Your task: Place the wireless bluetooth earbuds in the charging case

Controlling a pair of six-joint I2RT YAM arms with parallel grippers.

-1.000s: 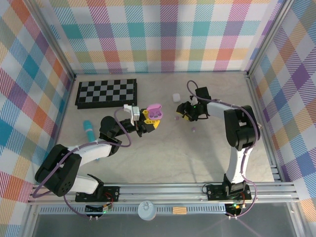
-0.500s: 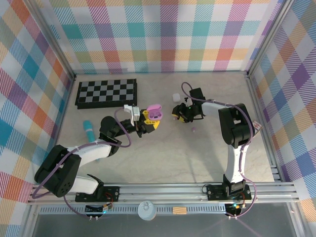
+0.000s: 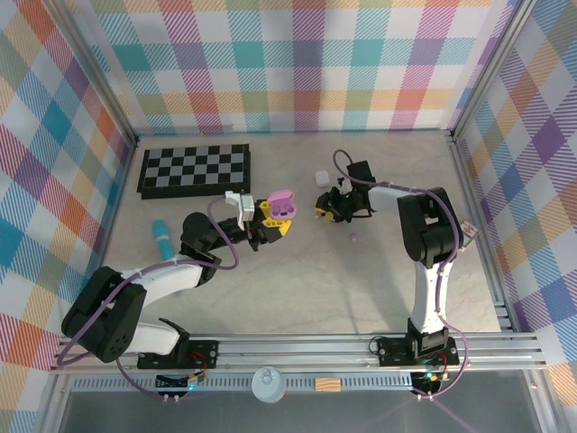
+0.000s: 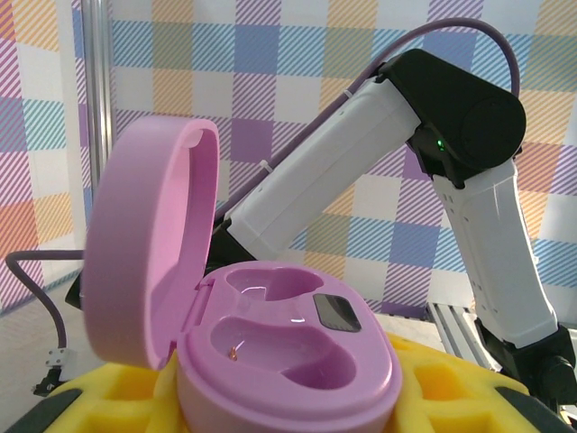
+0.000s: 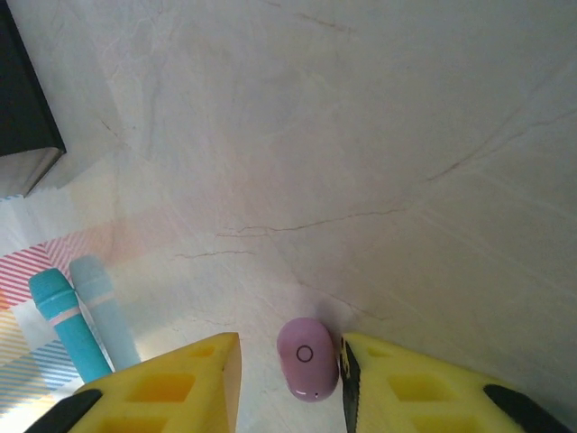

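**Open case in the left pincer, a purple bud between the right pincer's fingers**

The left pincer (image 3: 277,216) is closed on the purple charging case (image 3: 283,202), holding it near the middle of the tabletop (image 3: 270,298), just in front of the right end of the chessboard (image 3: 194,169). In the left wrist view the case sits between the yellow fingers (image 4: 451,392) with its lid hinged up on the left. Its 2 wells are both empty, and a small dark square window lies between them on the right.

The right pincer (image 5: 290,341) is low over the tabletop, just to the right of the held case and near a white case (image 3: 319,178) that lies toward the back wall. Its jaws stand narrowly apart. A purple earbud (image 5: 306,356) lies on the tabletop between them — right against 1 finger, with a clear gap to the other, so it is not clamped. A small circle is marked on the bud's upper face.

A 2nd purple earbud (image 3: 353,238) lies loose on the tabletop, near the right pincer and a little closer to the arm bases.

A teal cylinder (image 3: 162,239) lies on the left side of the tabletop — well apart from both pincers, in front of the chessboard's left end.
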